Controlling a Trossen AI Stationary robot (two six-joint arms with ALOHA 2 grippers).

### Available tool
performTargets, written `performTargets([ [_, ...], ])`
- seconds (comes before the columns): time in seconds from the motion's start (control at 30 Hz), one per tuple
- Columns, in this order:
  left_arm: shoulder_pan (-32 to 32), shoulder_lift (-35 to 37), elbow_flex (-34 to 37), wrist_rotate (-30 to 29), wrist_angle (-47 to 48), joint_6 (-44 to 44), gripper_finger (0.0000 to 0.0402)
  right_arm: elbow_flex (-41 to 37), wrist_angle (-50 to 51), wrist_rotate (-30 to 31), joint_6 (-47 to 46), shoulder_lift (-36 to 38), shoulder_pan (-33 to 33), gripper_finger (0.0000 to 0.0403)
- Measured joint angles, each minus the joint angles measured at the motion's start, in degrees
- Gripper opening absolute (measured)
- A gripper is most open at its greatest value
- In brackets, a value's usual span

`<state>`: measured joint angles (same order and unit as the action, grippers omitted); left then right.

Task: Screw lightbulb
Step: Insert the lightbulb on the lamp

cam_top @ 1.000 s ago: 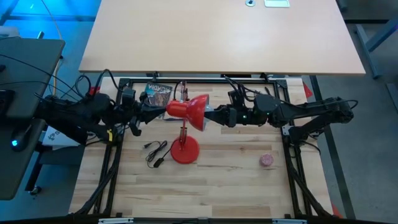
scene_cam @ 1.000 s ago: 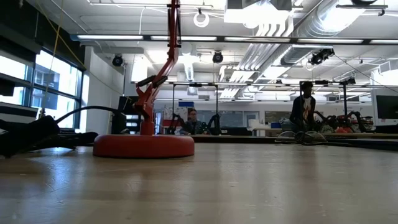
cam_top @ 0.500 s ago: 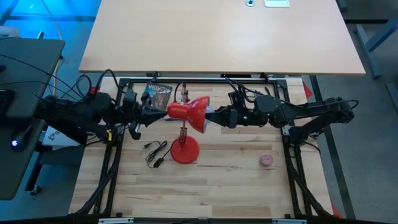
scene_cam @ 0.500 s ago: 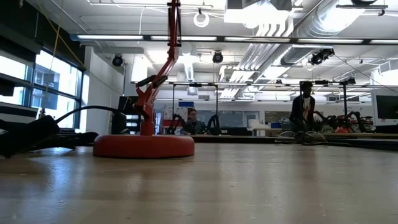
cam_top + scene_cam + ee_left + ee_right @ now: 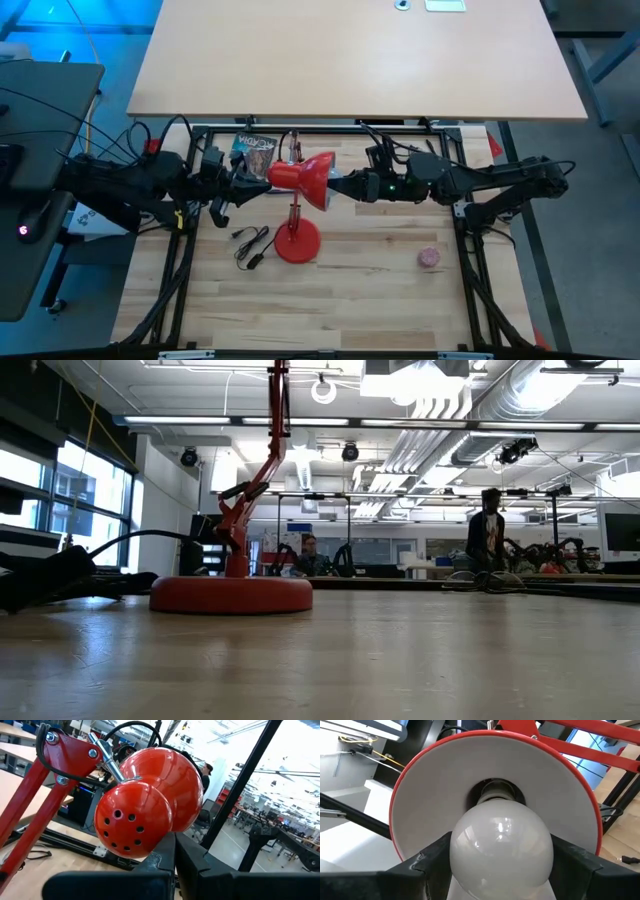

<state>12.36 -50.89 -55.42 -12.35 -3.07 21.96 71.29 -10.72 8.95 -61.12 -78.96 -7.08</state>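
A red desk lamp stands on its round base (image 5: 297,243), and its shade (image 5: 312,180) is tipped on its side, opening toward the table's right. The white lightbulb (image 5: 502,847) sits in the mouth of the shade, its neck (image 5: 495,795) in the socket; the screw base is hidden. My right gripper (image 5: 338,184) reaches into the shade from the right and is shut on the bulb. My left gripper (image 5: 262,181) is shut, at the rear of the shade (image 5: 135,820). My left gripper's shut fingers (image 5: 170,862) come level from the table's left and meet the underside of the shade's rounded rear cap (image 5: 150,851), beside the waist of the shade. My right gripper pinches the bulb's round glass (image 5: 470,865) between its two fingers (image 5: 432,857), one on each side at the widest part. The fingers come level from the table's right, along the bulb's axis. The bulb is clear of the table, with its neck in the socket.
A small pink ball (image 5: 429,258) lies at the right of the wooden table. The lamp's black cord and plug (image 5: 250,245) lie left of the base. A printed card (image 5: 255,152) lies at the far edge. People show in the room beyond (image 5: 490,535).
My left gripper has rolled a little at the wrist while staying at the rear of the shade. The lamp, the bulb and my right gripper are where they were.
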Motion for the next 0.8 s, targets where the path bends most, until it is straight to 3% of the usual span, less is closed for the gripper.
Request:
performTargets([
  [0.53,-1.0,7.1,0.0,-2.0,8.0,1.9,0.0,-0.1,-0.2,-0.2,-0.3,0.0,0.0,0.025],
  [0.8,-4.2,4.2,0.0,2.8,8.0,1.8,0.0,-0.1,-0.2,-0.2,-0.4,0.0,0.0,0.025],
])
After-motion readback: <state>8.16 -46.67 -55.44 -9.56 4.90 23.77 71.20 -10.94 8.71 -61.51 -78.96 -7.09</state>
